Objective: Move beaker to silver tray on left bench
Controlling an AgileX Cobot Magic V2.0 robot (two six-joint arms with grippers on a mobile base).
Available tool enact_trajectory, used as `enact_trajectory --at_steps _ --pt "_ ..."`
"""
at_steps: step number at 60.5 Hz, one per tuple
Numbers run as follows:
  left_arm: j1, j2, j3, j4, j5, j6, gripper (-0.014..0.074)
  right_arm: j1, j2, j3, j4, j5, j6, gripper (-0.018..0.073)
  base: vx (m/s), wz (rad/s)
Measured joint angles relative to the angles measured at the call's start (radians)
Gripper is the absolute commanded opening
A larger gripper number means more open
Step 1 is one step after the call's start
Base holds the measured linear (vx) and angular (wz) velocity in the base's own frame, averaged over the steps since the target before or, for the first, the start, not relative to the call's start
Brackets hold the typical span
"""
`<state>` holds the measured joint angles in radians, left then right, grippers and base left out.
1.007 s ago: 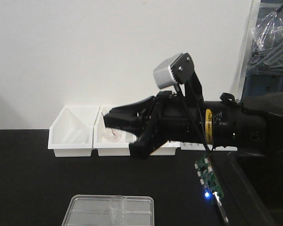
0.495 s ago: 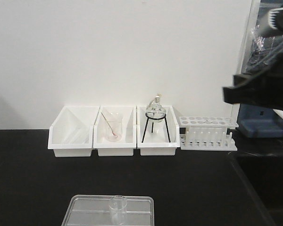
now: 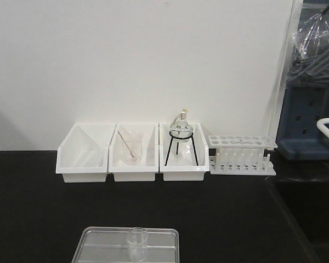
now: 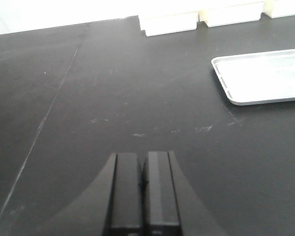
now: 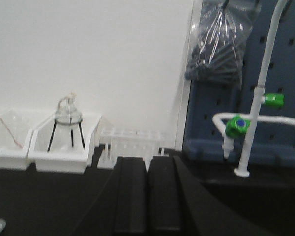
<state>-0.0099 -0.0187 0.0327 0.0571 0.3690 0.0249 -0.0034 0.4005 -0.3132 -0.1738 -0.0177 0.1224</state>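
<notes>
Beaker (image 3: 137, 244): we log it upright on the tray (image 3: 98, 246), bench (image 3: 38, 213). Left gripper (image 4: 143, 189) and right gripper (image 5: 146, 196): fingers together, empty.

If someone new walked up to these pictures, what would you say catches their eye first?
Probably the row of three white bins against the pale wall, stark on the black bench; the right-hand one holds a round flask on a black tripod. Next, the small clear beaker standing upright in the silver tray at the near edge. Both wrist views show black gripper fingers closed together, empty.
</notes>
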Motion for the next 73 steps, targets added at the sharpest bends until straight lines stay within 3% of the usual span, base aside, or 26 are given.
enact_trajectory --at_steps 16,30,47,73 --pt "0.000 0.000 0.000 0.000 0.000 0.000 0.0001 0.000 -0.372 0.334 0.003 0.024 -0.024 -0.0014 0.00 0.00" --pt "0.000 0.000 0.000 0.000 0.000 0.000 0.0001 0.000 -0.411 0.344 0.012 0.070 -0.030 -0.0014 0.00 0.01" --pt "0.000 0.000 0.000 0.000 0.000 0.000 0.0001 0.002 -0.411 0.344 0.100 0.069 -0.009 -0.0014 0.00 0.00" --pt "0.000 0.000 0.000 0.000 0.000 0.000 0.0001 0.003 -0.411 0.344 0.105 0.115 -0.008 -0.0014 0.00 0.00"
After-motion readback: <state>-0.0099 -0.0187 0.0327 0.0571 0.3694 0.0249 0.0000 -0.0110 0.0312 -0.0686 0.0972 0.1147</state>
